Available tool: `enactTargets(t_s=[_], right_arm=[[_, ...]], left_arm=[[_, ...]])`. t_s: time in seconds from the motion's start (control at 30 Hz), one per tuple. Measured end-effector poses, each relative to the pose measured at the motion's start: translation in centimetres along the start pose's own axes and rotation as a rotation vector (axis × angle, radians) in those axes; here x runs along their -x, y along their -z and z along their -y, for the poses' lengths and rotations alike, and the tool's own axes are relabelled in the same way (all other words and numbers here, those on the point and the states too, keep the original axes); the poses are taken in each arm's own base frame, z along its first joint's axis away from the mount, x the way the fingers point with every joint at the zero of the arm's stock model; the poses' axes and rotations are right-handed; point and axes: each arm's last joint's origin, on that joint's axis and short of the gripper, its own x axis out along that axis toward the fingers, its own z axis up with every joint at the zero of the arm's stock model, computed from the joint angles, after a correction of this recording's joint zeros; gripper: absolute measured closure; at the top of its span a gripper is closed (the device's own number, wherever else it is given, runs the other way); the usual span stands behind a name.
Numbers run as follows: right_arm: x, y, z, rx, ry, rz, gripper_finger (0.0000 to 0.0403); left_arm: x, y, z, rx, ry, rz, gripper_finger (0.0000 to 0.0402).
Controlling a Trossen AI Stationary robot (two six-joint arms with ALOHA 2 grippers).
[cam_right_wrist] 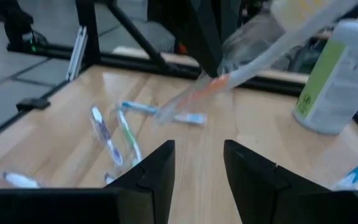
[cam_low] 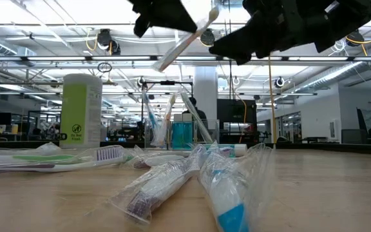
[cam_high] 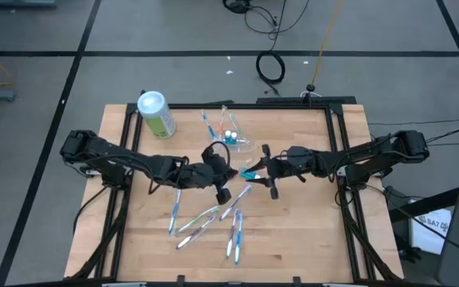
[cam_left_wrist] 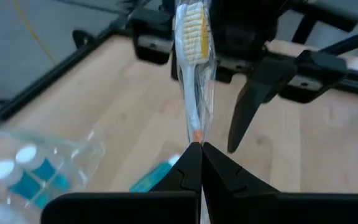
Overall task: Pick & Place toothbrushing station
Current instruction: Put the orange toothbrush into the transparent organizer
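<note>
The left tool [cam_left_wrist: 199, 155] pinches a wrapped toothbrush [cam_left_wrist: 194, 56] above mid-table; the right tool [cam_right_wrist: 199, 163] hovers spread, facing it. The clear holder [cam_high: 233, 137] sits at twelve o'clock. Carry the brush upright, align over a slot, then lower gently.

The toothbrushing station [cam_high: 231, 137], a small clear plastic holder, stood upright on the bench. It sat right of the green canister [cam_high: 156, 114], with brushes in its slots.

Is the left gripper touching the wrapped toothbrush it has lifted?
Touching: the left wrist view shows the left gripper pinched shut on the wrapped toothbrush.
</note>
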Motion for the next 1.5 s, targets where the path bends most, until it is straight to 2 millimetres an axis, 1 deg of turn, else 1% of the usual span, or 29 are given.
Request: enactTargets(t_s=[0.3,0.63,1.0,1.13,1.33,1.5], right_arm=[[0.1,-1.6,0.2,-0.007,0.017,0.16,0.0273],[0.2,-1.7,0.4,-0.035,0.069,0.171,0.0273],[0.3,-2.3,0.4,-0.05,0.073,0.24,0.0276],[0.3,-2.3,0.4,-0.051,0.074,0.239,0.0302],[0.3,-2.3,0.4,-0.036,0.074,0.238,0.0386],[0.3,-2.3,0.4,-0.027,0.075,0.238,0.0391]], left_arm=[[0.0,-0.2,0.0,-0.022,-0.001,0.015,0.04],[0.0,-0.2,0.0,-0.03,0.0,0.018,0.0401],[0.0,-0.3,0.1,-0.041,0.011,0.028,0.04],[0.0,-0.3,0.1,-0.04,0.011,0.03,0.0401],[0.0,-0.3,0.1,-0.04,0.011,0.029,0.04],[0.0,-0.3,0.1,-0.04,0.012,0.028,0.04]])
